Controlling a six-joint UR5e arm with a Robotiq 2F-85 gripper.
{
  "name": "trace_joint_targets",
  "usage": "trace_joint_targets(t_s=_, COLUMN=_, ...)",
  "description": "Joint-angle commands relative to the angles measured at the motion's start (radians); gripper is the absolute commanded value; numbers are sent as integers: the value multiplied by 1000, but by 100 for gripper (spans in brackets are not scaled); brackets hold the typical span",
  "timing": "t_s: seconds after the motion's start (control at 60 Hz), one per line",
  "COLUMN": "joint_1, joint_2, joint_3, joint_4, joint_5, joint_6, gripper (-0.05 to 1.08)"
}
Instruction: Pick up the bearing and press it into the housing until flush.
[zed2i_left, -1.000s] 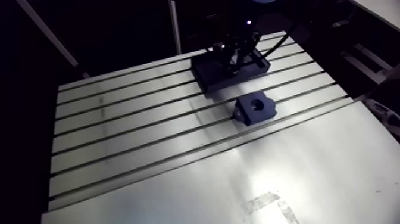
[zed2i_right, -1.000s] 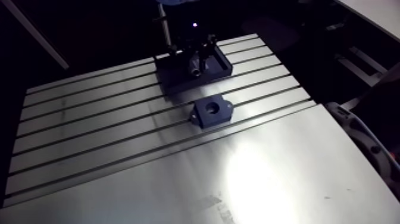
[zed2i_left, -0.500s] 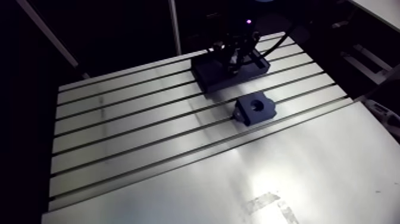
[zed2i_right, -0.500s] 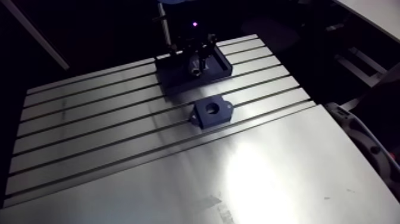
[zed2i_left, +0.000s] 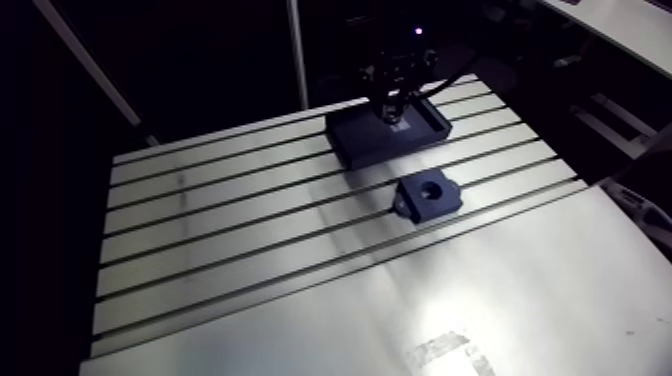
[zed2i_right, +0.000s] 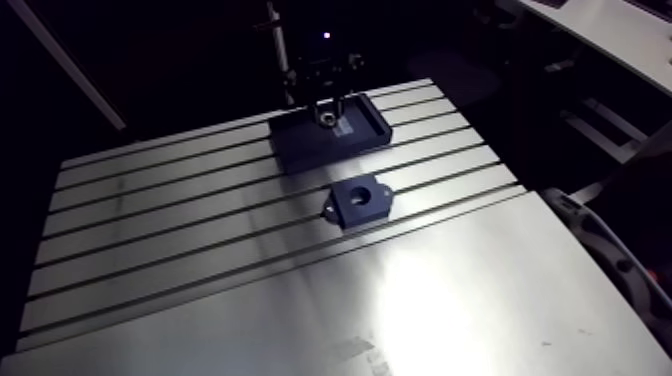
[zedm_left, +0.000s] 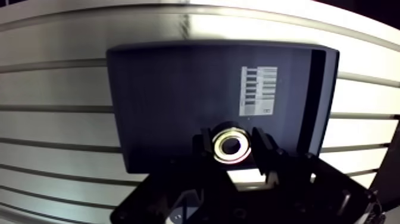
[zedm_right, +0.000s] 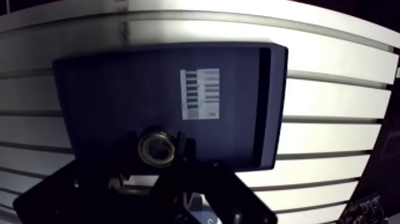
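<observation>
Bearing (zedm_left: 232, 147) is gripped: the gripper (zedm_right: 156, 149) has its two fingers (zedm_left: 205, 146) pressed against either side of the ring, so the jaws are closed on it. It hangs over the dark tray (zedm_left: 166, 95), near the tray's edge and apart from the white label (zedm_left: 258, 90) on the tray floor. By the look of the wrist view it is raised off that floor, so the pick-up seems done.

What is left is the main part. The housing (zed2i_left: 429, 193) stands alone on the table (zed2i_left: 250, 260), close in front of the tray, with its bore open and nothing in it. The bearing has yet to be carried across, lined up over the bore and pressed in flush.

In the arm view the wrist comes straight down over the tray, fingers pointing at the table, with the bearing's axis about upright.
</observation>
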Motion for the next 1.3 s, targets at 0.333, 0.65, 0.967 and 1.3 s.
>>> trace_joint_targets(t_s=0.333, joint_1=8, joint_2=-154, joint_3=55, joint_4=62, joint_5=0, joint_6=-13, gripper=58)
trace_joint_targets(t_s=0.65, joint_1=14, joint_2=-246, joint_3=159, joint_4=50, joint_5=-5, joint_6=-18, gripper=58)
trace_joint_targets(t_s=0.967, joint_1=-16, joint_2=-315, joint_3=263, joint_4=36, joint_5=-3, joint_6=-70, gripper=58)
trace_joint_targets(t_s=1.3, joint_1=-47, joint_2=-351, joint_3=339, joint_4=-21, joint_5=2, joint_6=-70, gripper=58)
